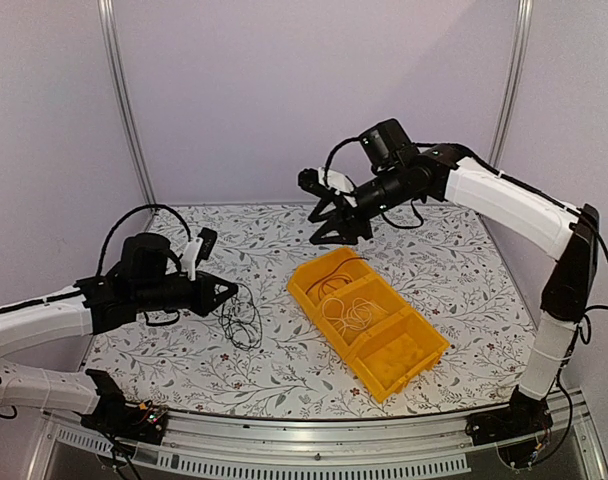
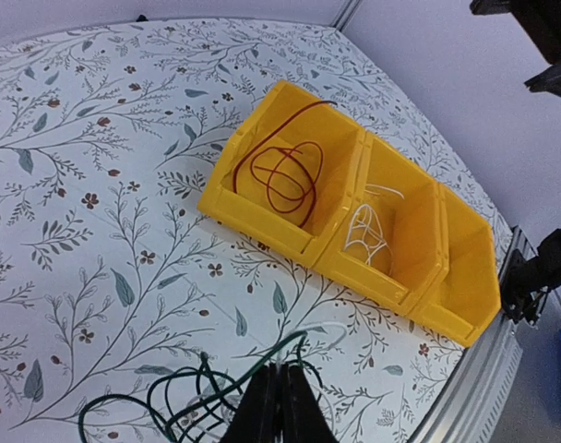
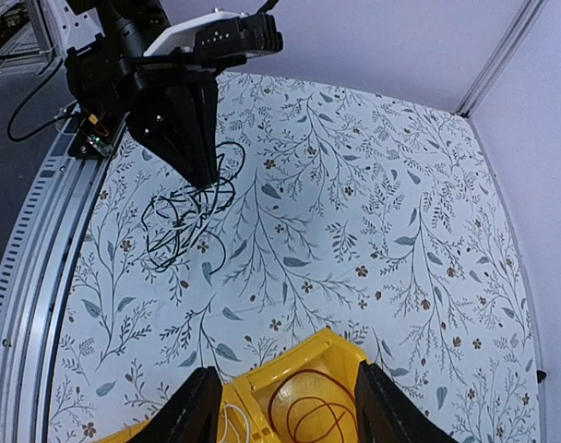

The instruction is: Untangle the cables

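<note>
The left claw (image 2: 280,388) is pinched shut on the black cables (image 2: 170,406) tangled and hanging in the air (image 2: 77,185), the right claw (image 3: 288,378) hangs open over the yellow bin (image 1: 404,360) holding a red cable (image 2: 285,175) and a white cable (image 2: 364,231), so next I think comes a slow pull.

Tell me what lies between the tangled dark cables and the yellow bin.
Nothing: between the dark cable tangle and the yellow bin there is only bare floral tabletop, shown clearly in the top external and left wrist views.
</note>
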{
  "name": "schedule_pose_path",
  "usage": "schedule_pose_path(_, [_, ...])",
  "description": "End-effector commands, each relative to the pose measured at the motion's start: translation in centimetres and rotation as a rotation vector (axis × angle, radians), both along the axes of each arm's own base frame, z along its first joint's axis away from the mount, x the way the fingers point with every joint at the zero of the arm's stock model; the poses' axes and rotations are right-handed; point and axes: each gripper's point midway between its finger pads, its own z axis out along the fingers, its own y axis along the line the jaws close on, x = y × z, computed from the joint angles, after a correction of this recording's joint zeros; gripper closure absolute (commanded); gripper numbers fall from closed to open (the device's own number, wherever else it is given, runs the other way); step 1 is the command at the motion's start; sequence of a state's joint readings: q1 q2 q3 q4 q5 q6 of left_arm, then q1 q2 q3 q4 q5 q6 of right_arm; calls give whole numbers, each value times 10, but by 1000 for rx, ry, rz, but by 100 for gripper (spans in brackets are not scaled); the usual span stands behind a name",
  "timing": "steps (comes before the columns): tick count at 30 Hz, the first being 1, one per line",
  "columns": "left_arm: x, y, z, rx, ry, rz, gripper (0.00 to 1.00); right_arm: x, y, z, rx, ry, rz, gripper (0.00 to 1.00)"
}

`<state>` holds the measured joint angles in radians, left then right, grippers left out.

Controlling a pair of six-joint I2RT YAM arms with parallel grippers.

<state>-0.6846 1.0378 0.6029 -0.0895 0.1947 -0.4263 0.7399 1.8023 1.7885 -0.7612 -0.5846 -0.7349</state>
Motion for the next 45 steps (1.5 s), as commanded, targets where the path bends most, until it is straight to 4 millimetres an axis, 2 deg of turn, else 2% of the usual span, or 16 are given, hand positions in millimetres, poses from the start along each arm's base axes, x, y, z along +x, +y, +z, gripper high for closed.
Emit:
schedule_pose_path(1, [1,-1,34,-114,-138,-10,100,-23,57,-11,26,111,89,46])
schedule_pose_path(5, [-3,2,38,-127,-161,-16,100,-45,93,-41,-8,184,167,46])
schedule_pose_path(7, [-5,2,41,-128,-171,-26,100,-49,103,-48,-1,207,174,45])
schedule_pose_path(15, [-9,0,44,-152,-167,-38,100,-59,133,-56,22,234,202,46])
schedule_pose_path(20, [-12,-1,43,-155,-156,-59,100,-64,142,-59,26,233,209,50])
schedule_pose_path(23, [-14,-2,47,-163,-163,-64,100,-55,144,-65,16,234,157,55])
schedule_pose_path(27, [-14,0,53,-176,-173,-54,100,-49,149,-72,14,268,103,55])
schedule_pose_path(29, [-14,1,54,-177,-167,-51,100,-42,151,-73,16,257,70,65])
schedule_pose_path(31, [-16,1,54,-180,-155,-48,100,-27,153,-78,9,231,-10,84])
schedule_pose_path(32, [-16,2,56,-183,-153,-45,100,-17,154,-79,8,217,-63,90])
schedule_pose_path(35, [-20,8,57,-176,-133,-26,100,21,149,-84,-4,142,-277,100])
schedule_pose_path(36, [-21,11,59,-174,-130,-13,100,31,147,-86,-7,122,-327,100])
schedule_pose_path(40, [-23,30,96,-181,-180,60,100,48,148,-106,-25,131,-377,100])
schedule_pose_path(42, [-24,44,127,-210,-239,117,100,44,153,-132,-57,163,-350,100])
schedule_pose_path(45, [-25,64,173,-254,-332,199,100,37,157,-159,-86,208,-309,100])
